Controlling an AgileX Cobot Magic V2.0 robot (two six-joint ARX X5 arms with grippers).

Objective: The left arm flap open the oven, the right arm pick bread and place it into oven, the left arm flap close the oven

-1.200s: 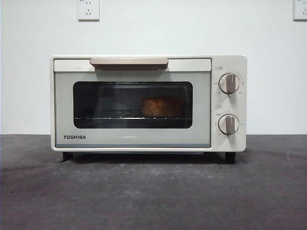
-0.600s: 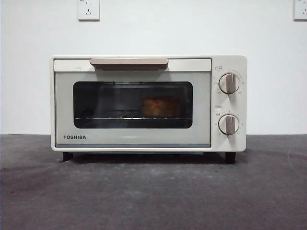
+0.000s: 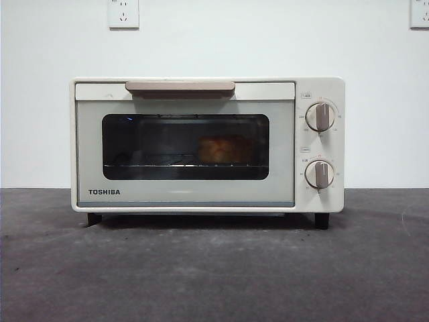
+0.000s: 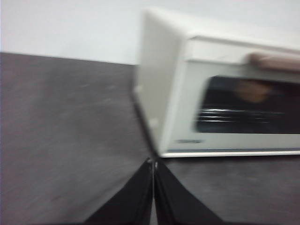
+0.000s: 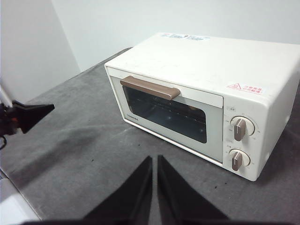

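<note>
Bread [image 3: 225,149] dim behind dark glass

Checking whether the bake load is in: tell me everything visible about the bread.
The bread is a small golden-orange, lumpy loaf, dimmed by the dark glass. It lies on the wire rack inside the closed oven, right of the window's middle. No pincer touches it. Its back and underside are hidden.

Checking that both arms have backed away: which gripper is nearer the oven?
Left. The left gripper, jaws shut, sits low over the table close to the oven, off its corner. The right gripper, also shut, is higher and farther back, facing its front.
</note>
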